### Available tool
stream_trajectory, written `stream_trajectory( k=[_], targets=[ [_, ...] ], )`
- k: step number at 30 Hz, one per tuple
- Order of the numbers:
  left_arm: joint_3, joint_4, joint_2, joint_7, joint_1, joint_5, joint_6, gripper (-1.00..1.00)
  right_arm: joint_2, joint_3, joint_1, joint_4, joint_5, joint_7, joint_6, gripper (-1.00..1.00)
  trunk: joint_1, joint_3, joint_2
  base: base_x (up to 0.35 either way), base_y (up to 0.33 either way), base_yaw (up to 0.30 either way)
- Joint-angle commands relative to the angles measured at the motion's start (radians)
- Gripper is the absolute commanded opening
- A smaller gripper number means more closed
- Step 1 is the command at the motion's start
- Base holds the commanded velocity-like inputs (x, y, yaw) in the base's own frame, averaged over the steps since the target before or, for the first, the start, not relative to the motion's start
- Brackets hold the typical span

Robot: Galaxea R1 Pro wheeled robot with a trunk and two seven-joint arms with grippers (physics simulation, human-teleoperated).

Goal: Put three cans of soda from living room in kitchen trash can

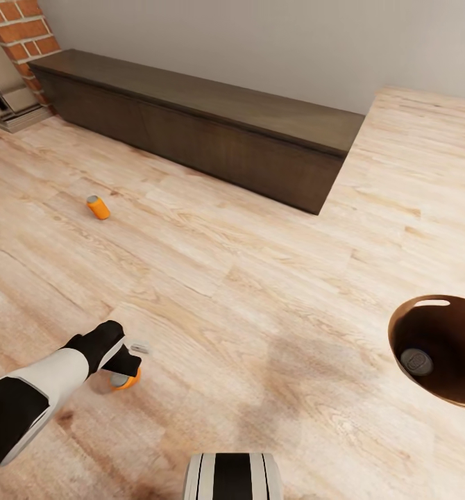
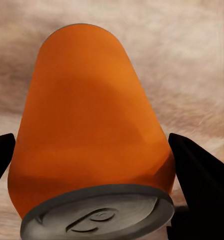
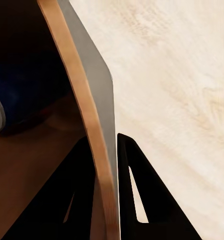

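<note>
The left gripper (image 1: 125, 367) has its jaws apart around an orange can (image 2: 91, 145) lying on the wood floor (image 1: 260, 278). A second orange can (image 1: 98, 207) lies near the long dark cabinet (image 1: 205, 125). The right gripper (image 3: 109, 165) jaws clamp the bin (image 1: 437, 347) wall; a dark blue can (image 1: 416, 361) lies inside.

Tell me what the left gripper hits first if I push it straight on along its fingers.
The orange can, most likely: it lies between the left gripper fingers, silvery top toward the wrist camera. Behind it is the wooden floor. Whether the fingers already touch the can is unclear.
</note>
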Motion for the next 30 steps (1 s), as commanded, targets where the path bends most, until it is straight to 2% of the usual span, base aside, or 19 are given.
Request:
stream_trajectory(
  k=[1, 10, 15, 18, 20, 22, 23, 25, 27, 30],
  targets=[
    [0.0, 0.0, 0.0, 0.0, 0.0, 0.0, 0.0, -1.0, 0.0, 0.0, 0.0, 0.0, 0.0, 0.006, 0.004, -1.0, 0.0, 0.004, 0.0, 0.0, 0.0, 0.0],
    [0.002, -0.001, 0.002, -0.009, 0.0, 0.002, 0.001, -1.0, 0.004, 0.0, 0.0, 0.0, 0.0, 0.007, 0.004, -1.0, -0.004, 0.039, 0.002, 0.0, 0.0, 0.0],
    [0.032, -0.003, 0.004, -0.041, 0.0, 0.012, 0.004, -1.0, 0.008, 0.001, 0.0, 0.0, 0.0, 0.007, 0.004, -1.0, -0.007, 0.058, 0.004, 0.0, 0.0, 0.0],
    [0.063, -0.002, 0.009, -0.14, -0.001, 0.013, 0.027, -1.0, 0.015, 0.003, 0.0, -0.001, 0.0, 0.007, 0.004, -1.0, -0.008, 0.07, 0.004, 0.0, 0.0, 0.0],
    [0.074, -0.002, 0.029, -0.247, -0.004, 0.012, 0.073, -1.0, 0.023, 0.006, 0.0, 0.0, 0.0, 0.007, 0.004, -1.0, -0.009, 0.077, 0.005, 0.0, 0.0, 0.0],
    [0.077, -0.003, 0.051, -0.307, -0.008, 0.012, 0.109, -1.0, 0.03, 0.018, -0.001, 0.001, -0.001, 0.007, 0.004, -1.0, -0.01, 0.085, 0.005, 0.0, 0.0, 0.0],
    [0.079, -0.003, 0.064, -0.335, -0.011, 0.012, 0.133, -1.0, 0.033, 0.025, -0.001, 0.001, -0.001, 0.007, 0.004, -1.0, -0.01, 0.089, 0.005, 0.0, 0.0, 0.0],
    [0.08, -0.003, 0.074, -0.358, -0.016, 0.013, 0.159, -1.0, 0.036, 0.031, -0.001, 0.001, -0.001, 0.007, 0.004, -1.0, -0.011, 0.097, 0.006, 0.0, 0.0, 0.0],
    [0.081, -0.003, 0.09, -0.413, -0.047, 0.011, 0.211, -1.0, 0.042, 0.038, -0.002, 0.002, -0.002, 0.007, 0.004, -1.0, -0.012, 0.105, 0.006, 0.0, 0.0, 0.0],
    [0.08, 0.0, 0.101, -0.473, -0.094, 0.005, 0.219, -1.0, 0.047, 0.041, -0.002, 0.002, -0.003, 0.007, 0.004, -1.0, -0.013, 0.116, 0.007, 0.0, 0.0, 0.0]
  ],
)
